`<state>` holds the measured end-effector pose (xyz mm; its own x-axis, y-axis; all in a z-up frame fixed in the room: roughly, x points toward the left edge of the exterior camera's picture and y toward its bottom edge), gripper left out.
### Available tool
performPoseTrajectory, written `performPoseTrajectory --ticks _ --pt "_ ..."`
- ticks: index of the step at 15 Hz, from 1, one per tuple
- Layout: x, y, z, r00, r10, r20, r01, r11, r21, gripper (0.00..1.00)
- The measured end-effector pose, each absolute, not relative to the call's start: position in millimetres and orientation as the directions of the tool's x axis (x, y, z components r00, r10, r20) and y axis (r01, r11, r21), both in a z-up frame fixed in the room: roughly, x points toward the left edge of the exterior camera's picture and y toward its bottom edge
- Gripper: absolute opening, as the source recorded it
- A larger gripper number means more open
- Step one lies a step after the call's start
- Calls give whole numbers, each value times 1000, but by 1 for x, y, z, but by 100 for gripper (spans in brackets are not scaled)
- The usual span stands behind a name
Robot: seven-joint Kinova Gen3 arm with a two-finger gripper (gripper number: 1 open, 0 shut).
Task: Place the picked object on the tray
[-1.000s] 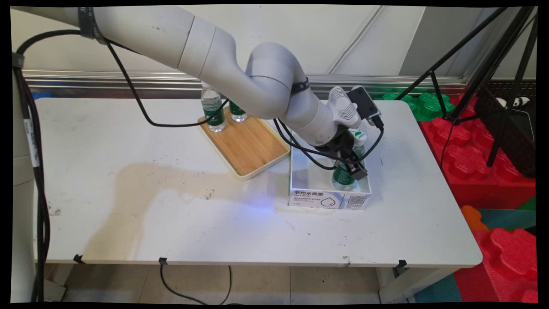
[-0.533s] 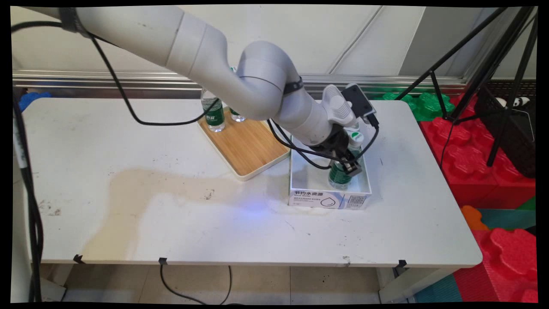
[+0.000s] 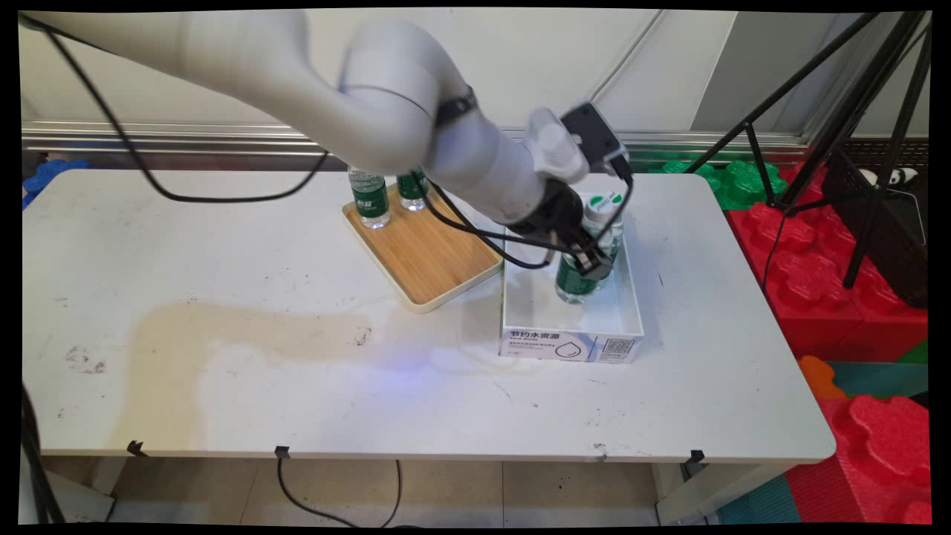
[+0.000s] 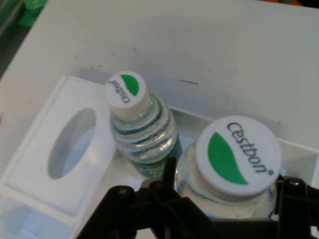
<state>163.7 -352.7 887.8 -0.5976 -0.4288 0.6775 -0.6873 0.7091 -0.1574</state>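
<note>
one black gripper [image 3: 587, 261] closed on a clear ribbed plastic bottle [image 3: 576, 279] above a white rectangular box [image 3: 569, 343], second bottle [image 4: 142, 130] in the box, two bottles [image 3: 369, 199] on one wooden tray [image 3: 431, 256], white table [image 3: 297, 371]

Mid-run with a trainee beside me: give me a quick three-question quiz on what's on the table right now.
1. How many bottles stand on the wooden tray? A one, B two, C four.
2. True or false: the white box lies on the tray.
3. Fill in: the gripper is shut on a ___.
Key: 1 B, both at the tray's far end. 2 false, the box sits on the table beside the tray. 3 bottle.
</note>
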Motion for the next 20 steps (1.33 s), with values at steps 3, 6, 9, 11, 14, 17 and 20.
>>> performPoseTrajectory --ticks 3,6,9,11,14,17,20 --pt "186 -336 916 -598 -399 696 -681 710 -178 0" --pt "207 -323 936 -595 -381 708 -679 710 -188 0" --pt "237 -308 953 -586 -374 719 -684 703 -191 0" --pt "251 -303 958 -579 -376 723 -690 698 -190 0" --pt "273 -300 963 -567 -385 728 -706 683 -188 0" --pt "293 -305 964 -556 -397 730 -724 663 -191 0" --pt "312 -321 958 -545 -418 727 -749 633 -196 0"
